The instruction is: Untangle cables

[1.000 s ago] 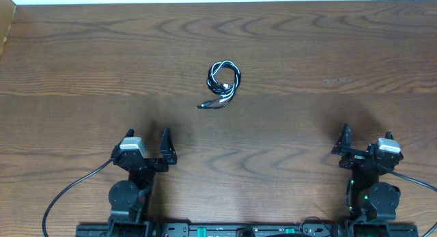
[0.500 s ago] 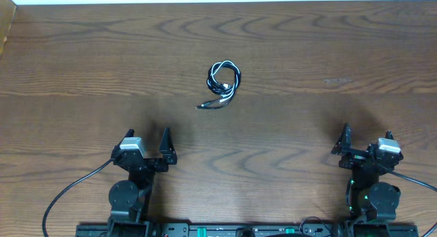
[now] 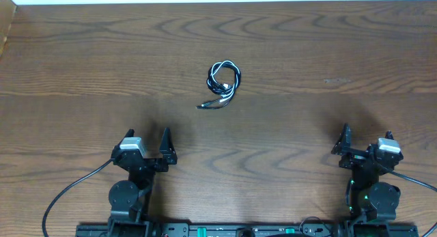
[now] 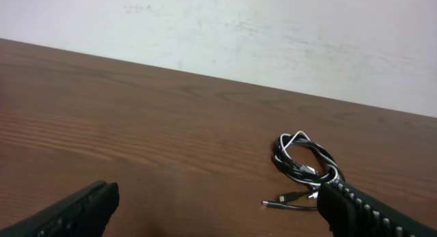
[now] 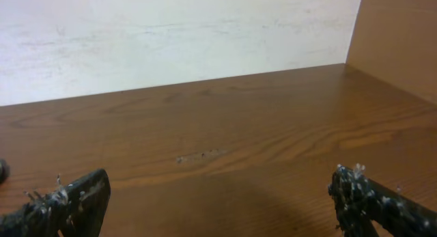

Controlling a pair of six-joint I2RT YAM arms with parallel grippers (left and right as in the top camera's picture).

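A small tangled coil of the black and white cables [image 3: 223, 85] lies on the wooden table, a little left of its middle, with plug ends sticking out toward the lower left. It also shows in the left wrist view [image 4: 305, 163], ahead of the right finger. My left gripper [image 3: 147, 143] is open and empty near the front edge, well short of the coil. My right gripper [image 3: 366, 140] is open and empty at the front right, far from the coil. The right wrist view shows just a bit of the coil at its left edge, with only bare wood between the open fingers [image 5: 218, 203].
A pale wall [image 4: 273, 32] runs along the table's far edge. A brown side panel [image 5: 403, 39] stands at the right end. Thick black arm cables [image 3: 68, 192] trail off near the front edge.
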